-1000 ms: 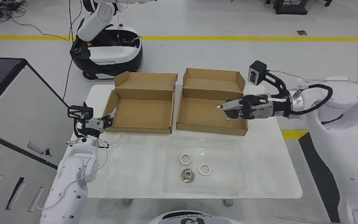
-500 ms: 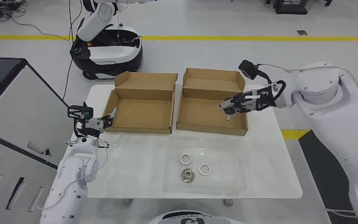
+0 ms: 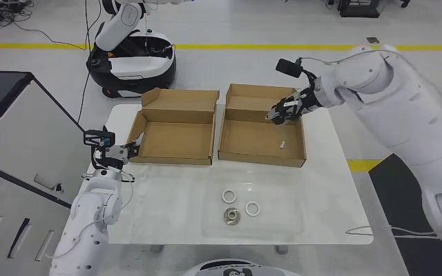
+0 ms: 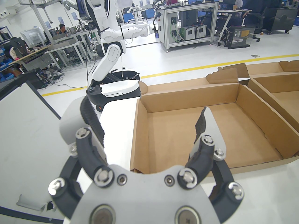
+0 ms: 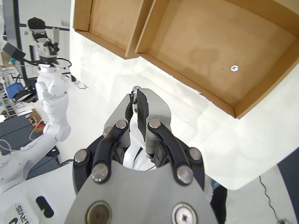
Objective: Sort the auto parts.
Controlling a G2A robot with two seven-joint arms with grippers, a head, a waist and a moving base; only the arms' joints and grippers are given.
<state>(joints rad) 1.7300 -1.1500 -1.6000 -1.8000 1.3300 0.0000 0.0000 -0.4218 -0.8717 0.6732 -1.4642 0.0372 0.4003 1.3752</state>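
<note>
Two open cardboard boxes stand side by side at the back of the table, the left box (image 3: 176, 140) and the right box (image 3: 252, 140). My right gripper (image 3: 271, 117) hangs over the far part of the right box (image 5: 210, 36), shut on a small threaded screw (image 5: 133, 93) at its fingertips. A small hex-headed bolt stands on that box's floor near its right wall (image 3: 282, 145). My left gripper (image 4: 144, 109) is open and holds nothing, at the left box's (image 4: 186, 129) outer left side (image 3: 135, 148). Two white rings (image 3: 228, 196) (image 3: 253, 208) and a metal part (image 3: 230, 217) lie near the front.
The rings and the metal part lie in a shallow clear tray (image 3: 280, 207) at the table's front centre. A white wheeled robot base (image 3: 135, 65) stands on the floor behind the table. A slanted white panel (image 3: 27, 124) is off the left edge.
My right arm has swung back from the middle of the right box toward its far side, uncovering the bolt on the box floor. The left arm has stayed still.
</note>
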